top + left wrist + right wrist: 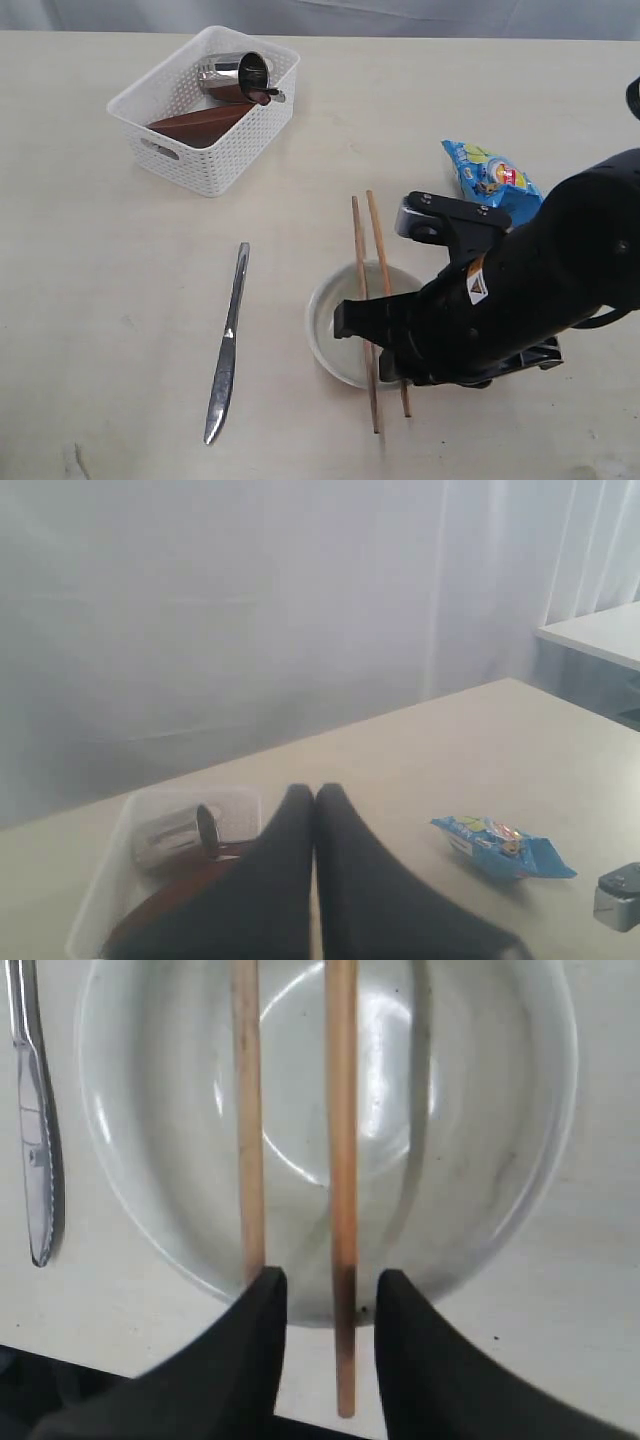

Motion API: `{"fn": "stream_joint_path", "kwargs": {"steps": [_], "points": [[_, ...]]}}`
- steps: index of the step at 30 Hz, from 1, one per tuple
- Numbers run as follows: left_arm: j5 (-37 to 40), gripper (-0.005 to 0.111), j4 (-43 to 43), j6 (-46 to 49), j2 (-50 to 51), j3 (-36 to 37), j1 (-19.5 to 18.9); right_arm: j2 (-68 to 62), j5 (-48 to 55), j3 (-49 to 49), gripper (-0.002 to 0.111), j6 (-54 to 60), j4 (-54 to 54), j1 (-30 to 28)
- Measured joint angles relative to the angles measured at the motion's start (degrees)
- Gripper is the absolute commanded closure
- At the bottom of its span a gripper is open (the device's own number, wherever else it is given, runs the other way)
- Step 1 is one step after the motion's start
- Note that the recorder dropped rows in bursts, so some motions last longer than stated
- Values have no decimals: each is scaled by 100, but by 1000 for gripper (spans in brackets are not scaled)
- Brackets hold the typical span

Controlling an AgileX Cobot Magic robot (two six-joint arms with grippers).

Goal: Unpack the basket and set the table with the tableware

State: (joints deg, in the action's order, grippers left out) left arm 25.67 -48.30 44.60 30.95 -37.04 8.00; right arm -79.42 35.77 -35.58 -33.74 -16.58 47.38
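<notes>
— Tabletop check: pale beige table (120, 300). Where's the basket?
— White basket (235, 150) sits at the upper left of the exterior view, well apart from everything else. 3 items inside: a steel cup (235, 72) on its side and a brown saucer (200, 125) leaning against the wall beside it, plus a brown-handled utensil by the cup.
— What's out on the table?
— Cream bowl (325, 320) near the front, upright. 2 chopsticks (360, 270) lie across its rim, roughly parallel, ends overhanging both sides. Steel knife (228, 345) lies flat to the left of the bowl, not touching it.
— Right side?
— Not clamped: the right gripper (330, 1278) sits low over the bowl's near rim, jaws apart. 1 chopstick runs between the fingers (262, 1310) with a gap on each side. The other passes right at 1 fingertip; contact there, cannot tell.
— Left?
— Clenched: the left gripper (315, 792) has its fingertips pressed together with nothing between them. It is up above the table, and the basket shows below it in its wrist view.
— Anything else?
— Blue snack bag (490, 175) on the table, right of the chopsticks' far ends, just beyond the right arm (560, 270).
</notes>
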Motion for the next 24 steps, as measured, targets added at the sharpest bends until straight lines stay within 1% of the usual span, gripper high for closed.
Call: {"fn": "stream_joint_path", "kwargs": {"steps": [5,16,18,20,22,24], "points": [[0,107,0,0,0,0,0,141,0,0,66,-96,91,11],[0,107,0,0,0,0,0,680,33,9,66,-134,172,11],[0,107,0,0,0,0,0,830,136,-77,66,-134,374,11],[0,107,0,0,0,0,0,988,427,-344,66,-134,859,11],[0,107,0,0,0,0,0,1080,901,-712,66,-182,1431,-6],[0,107,0,0,0,0,0,1093,1396,-1146,66,-182,1963,-158]]}}
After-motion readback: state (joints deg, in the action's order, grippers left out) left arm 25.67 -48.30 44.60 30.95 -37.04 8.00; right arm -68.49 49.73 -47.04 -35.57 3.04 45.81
